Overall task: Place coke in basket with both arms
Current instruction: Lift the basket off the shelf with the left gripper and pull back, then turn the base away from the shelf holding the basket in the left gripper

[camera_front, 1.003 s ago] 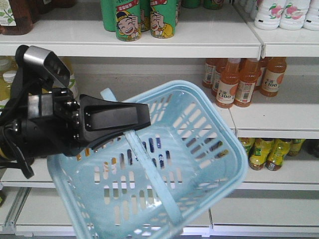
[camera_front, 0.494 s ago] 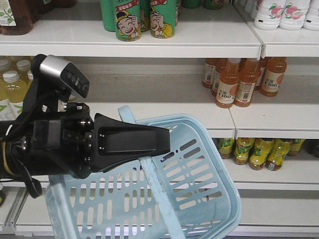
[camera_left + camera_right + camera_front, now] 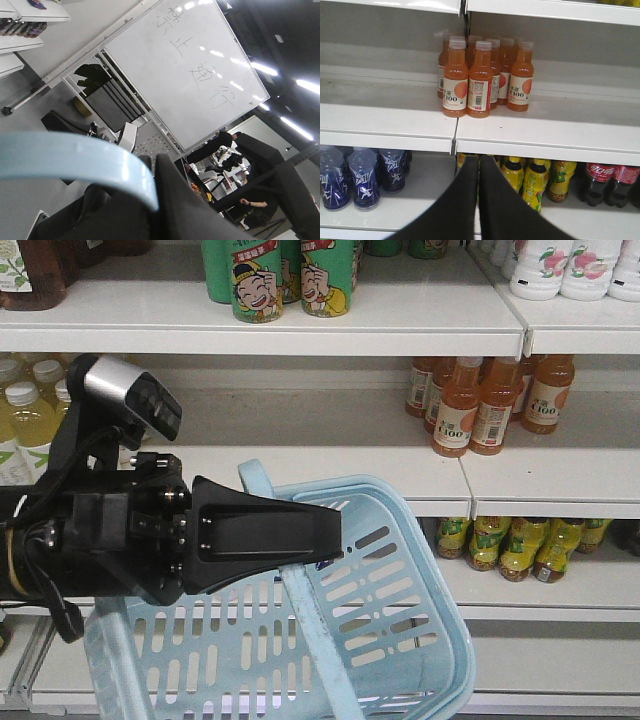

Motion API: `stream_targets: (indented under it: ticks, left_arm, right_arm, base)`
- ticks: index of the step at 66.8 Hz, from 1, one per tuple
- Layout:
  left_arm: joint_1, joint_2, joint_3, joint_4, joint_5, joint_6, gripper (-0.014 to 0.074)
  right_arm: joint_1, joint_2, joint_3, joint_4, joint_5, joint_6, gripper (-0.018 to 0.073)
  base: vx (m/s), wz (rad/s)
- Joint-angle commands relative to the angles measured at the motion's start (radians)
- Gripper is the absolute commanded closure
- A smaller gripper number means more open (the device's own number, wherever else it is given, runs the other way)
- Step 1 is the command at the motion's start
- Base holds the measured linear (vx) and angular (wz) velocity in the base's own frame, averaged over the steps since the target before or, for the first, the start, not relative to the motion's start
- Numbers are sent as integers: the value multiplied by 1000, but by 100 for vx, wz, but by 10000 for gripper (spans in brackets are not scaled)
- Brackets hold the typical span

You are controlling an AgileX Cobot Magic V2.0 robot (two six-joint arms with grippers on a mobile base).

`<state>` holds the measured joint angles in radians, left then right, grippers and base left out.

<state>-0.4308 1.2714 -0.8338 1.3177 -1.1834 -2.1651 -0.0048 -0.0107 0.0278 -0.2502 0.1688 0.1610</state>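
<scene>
Store shelves (image 3: 535,135) packed with drinks, and the coke (image 3: 600,185) stands upright on the lower shelf, down-right of the right fingers (image 3: 465,200), which are shut on nothing, while the left fingers (image 3: 270,535) clamp the basket (image 3: 400,640) by its handle (image 3: 75,160), so the right arm's nearer imo.

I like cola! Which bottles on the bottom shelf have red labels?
The dark bottles at the far right; the yellow bottles and blue bottles have none.
</scene>
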Motion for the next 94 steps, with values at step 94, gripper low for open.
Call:
stream_targets:
  ticks: [94]
  left_arm:
    - [-7,-34,-25,-85,-191,2,602]
  right_arm:
    - [-5,-13,7,-12,-68,-11,564]
  base:
    - [-5,-40]
